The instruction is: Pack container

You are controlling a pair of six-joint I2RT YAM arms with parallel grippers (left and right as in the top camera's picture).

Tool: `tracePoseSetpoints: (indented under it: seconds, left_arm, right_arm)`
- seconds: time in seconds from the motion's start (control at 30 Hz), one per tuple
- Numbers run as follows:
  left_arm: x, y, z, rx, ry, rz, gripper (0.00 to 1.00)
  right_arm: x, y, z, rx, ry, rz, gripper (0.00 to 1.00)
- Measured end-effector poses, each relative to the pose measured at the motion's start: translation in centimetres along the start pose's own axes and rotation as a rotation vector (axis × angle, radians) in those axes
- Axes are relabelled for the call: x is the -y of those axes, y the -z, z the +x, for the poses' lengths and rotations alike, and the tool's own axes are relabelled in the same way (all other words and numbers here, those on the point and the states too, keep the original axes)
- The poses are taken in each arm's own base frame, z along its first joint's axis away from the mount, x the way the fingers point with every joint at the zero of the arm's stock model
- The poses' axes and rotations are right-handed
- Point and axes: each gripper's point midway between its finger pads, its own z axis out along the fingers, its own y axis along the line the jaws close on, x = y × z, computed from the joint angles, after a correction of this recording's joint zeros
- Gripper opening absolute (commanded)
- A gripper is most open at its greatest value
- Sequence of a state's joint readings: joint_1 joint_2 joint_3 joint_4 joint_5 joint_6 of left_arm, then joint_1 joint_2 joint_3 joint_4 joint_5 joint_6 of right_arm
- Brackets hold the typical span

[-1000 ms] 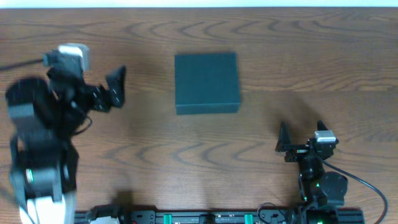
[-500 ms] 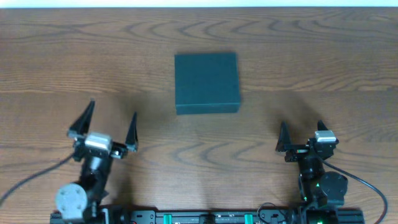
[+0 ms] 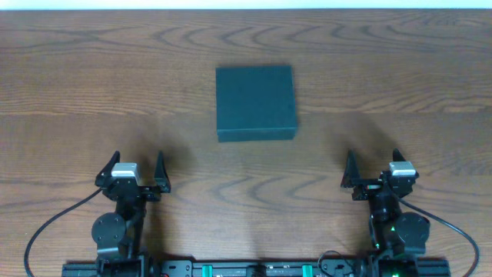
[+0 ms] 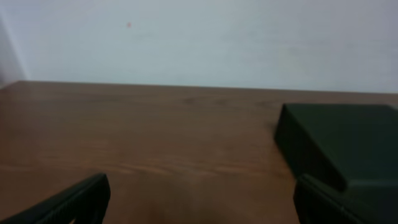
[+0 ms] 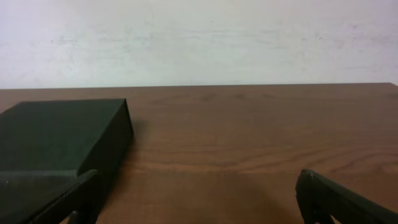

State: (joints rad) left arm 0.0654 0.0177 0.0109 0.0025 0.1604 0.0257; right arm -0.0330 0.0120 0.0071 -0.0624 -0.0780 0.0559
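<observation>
Container (image 3: 256,102) sits closed on the tabletop (image 3: 77,77). It's square, so I have no long axis to line up on. Both arms are on its near side: left end effector (image 3: 137,160) off the near-left corner, right end effector (image 3: 372,158) off the near-right. Each is open, empty and well apart from it, neither clearly nearer. My left arm has swung back from the container's left side and narrowed its spread. The right arm and container haven't budged.
</observation>
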Motion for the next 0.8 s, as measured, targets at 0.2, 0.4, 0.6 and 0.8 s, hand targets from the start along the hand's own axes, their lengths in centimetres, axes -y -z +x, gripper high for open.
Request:
tracePoseSetpoints:
  seconds: [0.2, 0.4, 0.6, 0.8]
  left_arm:
    - [-0.65, 0.09, 0.09, -0.009, -0.01, -0.038, 0.95]
    - [-0.78, 0.1, 0.08, -0.009, -0.022, -0.046, 0.95]
    - [-0.83, 0.1, 0.07, -0.009, -0.023, -0.049, 0.95]
    - [-0.83, 0.1, 0.07, -0.009, -0.023, -0.049, 0.95]
  right_arm:
    - [0.0, 0.0, 0.0, 0.0, 0.0, 0.0, 0.99]
    - [0.0, 0.0, 0.0, 0.0, 0.0, 0.0, 0.99]
    - [0.0, 0.0, 0.0, 0.0, 0.0, 0.0, 0.99]
    - [0.0, 0.0, 0.0, 0.0, 0.0, 0.0, 0.99]
